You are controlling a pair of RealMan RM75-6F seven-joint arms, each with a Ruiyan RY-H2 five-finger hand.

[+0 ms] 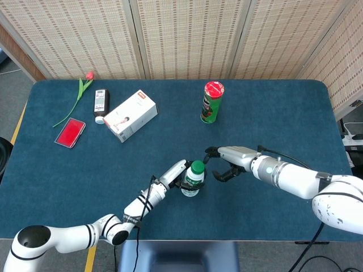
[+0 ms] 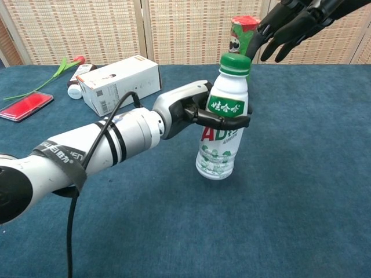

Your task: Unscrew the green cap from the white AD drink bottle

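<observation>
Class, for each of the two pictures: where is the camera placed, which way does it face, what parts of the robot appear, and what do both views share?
Head view: high above, looking down on the table; both arms and hands show.
Chest view: low, facing across the table; left hand grips the bottle, right hand above.
Shared: bottle, green cap, both hands, box, red-topped can.

Large letters "AD", the A red and the D green, on the front of the white bottle [image 2: 222, 130], partly crossed by the fingers [image 2: 227, 121] of the left hand [image 2: 185, 109] wrapped round it. Above them, a green label patch with white Chinese characters, reading "娃哈哈". On the black band [image 2: 61, 160] round the left forearm, white lettering, not clearly legible. On the white box [image 2: 119, 84], a barcode and fine print on the end face, unreadable. On the green can [image 2: 243, 35] with red top, a mustached face logo, no readable words.
</observation>
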